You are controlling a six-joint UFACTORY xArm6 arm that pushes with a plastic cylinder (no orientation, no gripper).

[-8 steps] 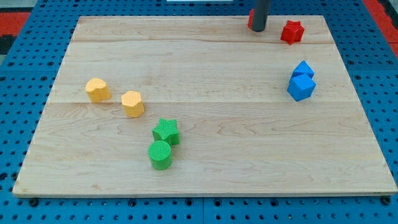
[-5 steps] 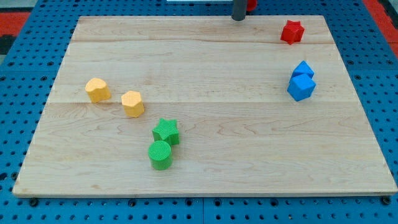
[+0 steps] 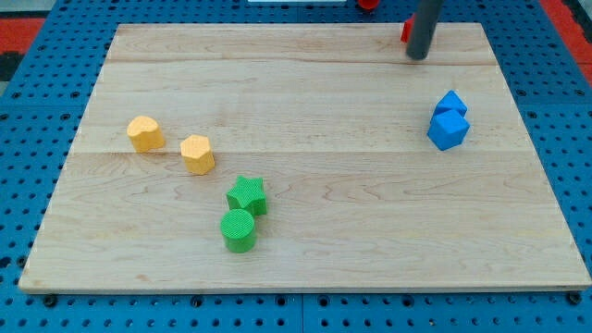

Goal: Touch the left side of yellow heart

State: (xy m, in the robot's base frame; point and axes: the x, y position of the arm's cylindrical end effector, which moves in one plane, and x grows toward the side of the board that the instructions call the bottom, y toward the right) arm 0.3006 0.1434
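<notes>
Two yellow blocks lie at the view's left. The left one [image 3: 145, 133] looks like the heart. The other yellow block [image 3: 197, 154], a hexagon shape, lies just right of it and a little lower. My tip [image 3: 419, 57] rests on the board near the view's top right, far from both yellow blocks. A sliver of a red block [image 3: 405, 30] shows at the rod's left edge; the rest of it is hidden behind the rod.
A green star [image 3: 247, 195] touches a green cylinder [image 3: 239, 229] at the bottom centre. Two blue blocks [image 3: 450, 120] sit together at the right. Another red block [image 3: 368, 4] pokes in at the top edge. The wooden board [image 3: 305, 268] lies on a blue pegboard.
The rod swung from the top centre to the right and down onto the spot where the red star lay. The star no longer shows there; only a red sliver shows beside the rod.
</notes>
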